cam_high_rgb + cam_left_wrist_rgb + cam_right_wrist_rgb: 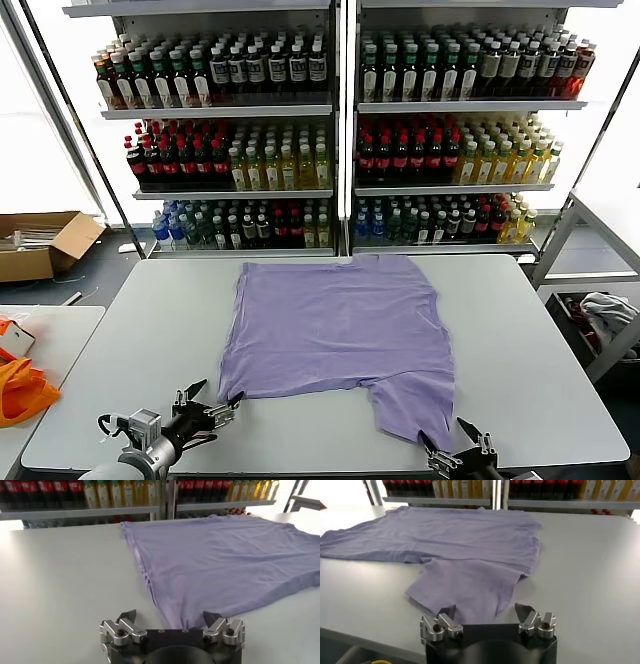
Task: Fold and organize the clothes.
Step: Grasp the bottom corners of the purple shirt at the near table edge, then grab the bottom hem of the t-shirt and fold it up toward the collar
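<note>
- Head view: lavender shirt (pixel 335 325) spread flat mid-table (pixel 540 340), plain side up, no print showing. One sleeve flopped toward the near right edge.
- Left gripper (pixel 212 400) low at the shirt's near-left corner, fingers spread, the corner loose between them. Tips right by the hem, hard to call whether touching.
- Right gripper (pixel 455 436) at the near edge, just at the tip of that sleeve, mostly cut off by the frame bottom. Fingers apart, empty from this angle.
- Behind the table: shelves (pixel 340 110) packed with bottles. Cardboard box (pixel 40 245) on the floor far left, orange fabric (pixel 22 388) on a side table, half cropped. Some pale cloth (pixel 610 315) far right, too small to make out.
- Left wrist view: left gripper (pixel 170 617) wide open, shirt (pixel 225 560) corner lying right between the fingers (pixel 127 617) on the table, not pinched. Far side of the shirt runs out of frame.
- Right wrist view: right gripper (pixel 487 612) with fingers (pixel 525 612) apart, sleeve (pixel 465 585) edge sitting between them, loose, no clamp visible. Gripper body blocks the cloth's very tip. Shirt body (pixel 445 535) beyond, flat, a few wrinkles.
</note>
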`<action>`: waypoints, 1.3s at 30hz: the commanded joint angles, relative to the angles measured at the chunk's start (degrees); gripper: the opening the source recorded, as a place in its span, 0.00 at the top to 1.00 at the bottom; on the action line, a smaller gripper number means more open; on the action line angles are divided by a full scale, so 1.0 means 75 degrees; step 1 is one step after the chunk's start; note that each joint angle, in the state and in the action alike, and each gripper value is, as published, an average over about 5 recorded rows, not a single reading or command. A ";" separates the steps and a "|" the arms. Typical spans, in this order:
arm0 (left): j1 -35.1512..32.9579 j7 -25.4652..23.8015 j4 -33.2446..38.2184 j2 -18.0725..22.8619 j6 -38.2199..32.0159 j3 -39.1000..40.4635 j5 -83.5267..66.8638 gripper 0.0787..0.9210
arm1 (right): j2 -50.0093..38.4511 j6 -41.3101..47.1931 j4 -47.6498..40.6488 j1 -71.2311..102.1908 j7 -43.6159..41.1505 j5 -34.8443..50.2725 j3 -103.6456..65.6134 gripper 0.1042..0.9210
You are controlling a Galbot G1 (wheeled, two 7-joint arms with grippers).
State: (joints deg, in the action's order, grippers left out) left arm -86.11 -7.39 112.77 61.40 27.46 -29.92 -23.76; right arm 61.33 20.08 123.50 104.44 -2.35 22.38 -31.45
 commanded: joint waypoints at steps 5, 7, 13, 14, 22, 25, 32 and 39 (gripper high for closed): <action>0.0162 0.0086 -0.0285 0.0017 0.0010 0.0241 0.0137 0.31 | 0.0021 0.0149 -0.0067 -0.0081 0.0099 -0.0032 0.0185 0.61; 0.0122 0.0081 -0.0241 0.0022 -0.0037 0.0270 0.0219 0.39 | 0.0020 0.0147 -0.0052 -0.0095 0.0089 -0.0018 0.0196 0.69; -0.0028 0.0013 -0.0127 -0.0028 -0.0346 0.0473 0.0903 0.59 | 0.0022 -0.0048 -0.0074 -0.0111 -0.0035 0.0052 0.0177 0.90; -0.0033 0.0009 -0.0116 -0.0036 -0.0392 0.0496 0.1000 0.62 | 0.0016 -0.0118 -0.0075 -0.0105 -0.0073 0.0054 0.0171 0.93; -0.0222 0.0072 0.0429 0.0051 -0.0591 0.0313 0.1486 0.90 | -0.0066 -0.0697 0.0159 0.0167 -0.0319 0.0423 -0.0052 0.99; -0.0438 0.0084 0.0873 0.0117 -0.0577 0.0150 0.1610 0.97 | -0.0133 -0.0869 0.0427 0.0503 -0.0352 0.0637 -0.0193 0.99; -0.1116 0.0131 0.1805 0.0271 -0.0404 -0.0166 0.1793 0.99 | -0.0294 -0.1321 0.1098 0.1935 -0.0607 0.0564 -0.0521 0.99; -0.2234 0.0150 0.2677 0.0316 -0.0341 -0.0398 0.2057 0.99 | -0.0229 -0.1830 0.1694 0.3175 -0.0887 0.0418 -0.0743 0.99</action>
State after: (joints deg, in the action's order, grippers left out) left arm -96.65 -6.19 126.59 63.50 25.01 -31.71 -9.97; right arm 59.92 8.04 133.66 122.66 -8.65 25.69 -36.65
